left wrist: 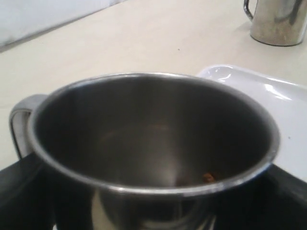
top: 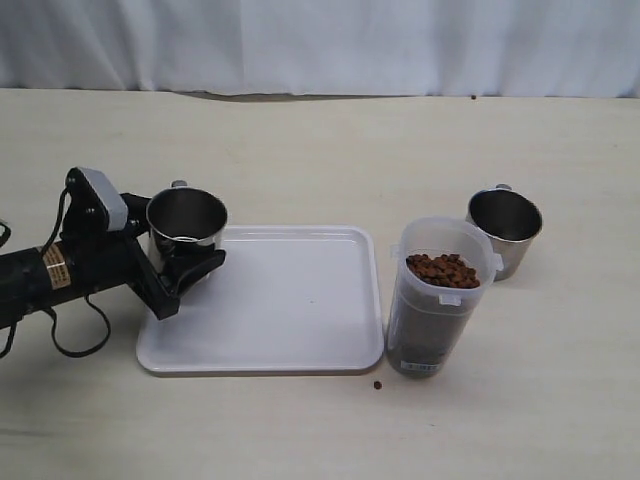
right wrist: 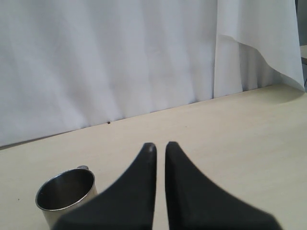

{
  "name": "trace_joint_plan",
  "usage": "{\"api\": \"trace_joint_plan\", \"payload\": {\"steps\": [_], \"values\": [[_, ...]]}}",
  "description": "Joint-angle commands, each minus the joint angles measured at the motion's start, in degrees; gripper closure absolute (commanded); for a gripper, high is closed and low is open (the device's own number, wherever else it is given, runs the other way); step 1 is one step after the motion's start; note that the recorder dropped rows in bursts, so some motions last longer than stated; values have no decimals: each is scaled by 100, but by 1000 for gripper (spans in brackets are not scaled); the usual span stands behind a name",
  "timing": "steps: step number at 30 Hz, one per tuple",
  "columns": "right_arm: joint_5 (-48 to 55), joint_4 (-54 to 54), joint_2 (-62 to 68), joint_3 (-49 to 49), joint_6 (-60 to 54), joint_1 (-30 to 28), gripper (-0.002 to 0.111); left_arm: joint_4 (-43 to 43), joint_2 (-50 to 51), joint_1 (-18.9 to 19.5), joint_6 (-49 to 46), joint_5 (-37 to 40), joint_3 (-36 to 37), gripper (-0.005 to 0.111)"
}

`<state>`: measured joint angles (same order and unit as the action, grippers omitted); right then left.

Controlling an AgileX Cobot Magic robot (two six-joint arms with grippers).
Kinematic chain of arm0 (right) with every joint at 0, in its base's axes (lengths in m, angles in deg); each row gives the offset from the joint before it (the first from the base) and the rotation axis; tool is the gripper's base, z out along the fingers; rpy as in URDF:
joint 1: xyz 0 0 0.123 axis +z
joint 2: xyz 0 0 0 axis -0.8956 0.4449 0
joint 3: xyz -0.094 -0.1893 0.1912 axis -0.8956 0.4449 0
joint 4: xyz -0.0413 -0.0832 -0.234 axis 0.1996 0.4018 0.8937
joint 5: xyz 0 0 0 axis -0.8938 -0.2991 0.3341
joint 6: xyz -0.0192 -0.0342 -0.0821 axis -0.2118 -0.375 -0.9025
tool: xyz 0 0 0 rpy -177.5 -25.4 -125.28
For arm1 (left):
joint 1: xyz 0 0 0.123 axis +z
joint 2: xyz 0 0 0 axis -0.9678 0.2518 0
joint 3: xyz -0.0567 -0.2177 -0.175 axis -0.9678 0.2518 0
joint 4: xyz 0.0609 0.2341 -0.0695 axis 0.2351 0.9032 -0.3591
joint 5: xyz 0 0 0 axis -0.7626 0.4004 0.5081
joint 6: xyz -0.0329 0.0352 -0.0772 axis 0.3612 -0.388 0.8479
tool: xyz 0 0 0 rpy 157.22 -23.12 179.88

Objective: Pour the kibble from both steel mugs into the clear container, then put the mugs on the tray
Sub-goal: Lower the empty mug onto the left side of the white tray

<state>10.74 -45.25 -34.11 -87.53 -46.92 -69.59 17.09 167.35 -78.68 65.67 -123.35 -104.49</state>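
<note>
Your left gripper (top: pixel 196 263) has its jaws spread wide around an upright steel mug (top: pixel 187 218) that looks all but empty. It sits at the left rim of the tray (top: pixel 300 300), so I judge the set-down to be a short shift inward. Past the tray stands the clear container (top: pixel 440 305), full of kibble (top: pixel 443 270). Just beyond it is the other steel mug (top: pixel 505 228), nearer your right gripper (right wrist: pixel 160 147), whose fingers are pressed together on nothing.

Kibble (top: pixel 443 270) in the clear container (top: pixel 432 325).
It stands just right of the white tray (top: pixel 290 310); first mug (top: pixel 186 215), shiny steel, upright at tray's left rear corner; second mug (top: pixel 504 228) upright further right.
</note>
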Motion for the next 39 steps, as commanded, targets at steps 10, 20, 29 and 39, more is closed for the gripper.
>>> {"api": "trace_joint_plan", "payload": {"steps": [10,20,29,39], "values": [[27,-15,-25,23,-5,8,103,864,448,-76,525,-186,-533,107],[27,-15,-25,23,-5,8,103,598,597,-76,499,-186,-597,107],[27,-15,-25,23,-5,8,103,633,597,-76,510,-186,-608,42],[27,-15,-25,23,-5,8,103,645,597,-76,522,-186,-595,26]]}}
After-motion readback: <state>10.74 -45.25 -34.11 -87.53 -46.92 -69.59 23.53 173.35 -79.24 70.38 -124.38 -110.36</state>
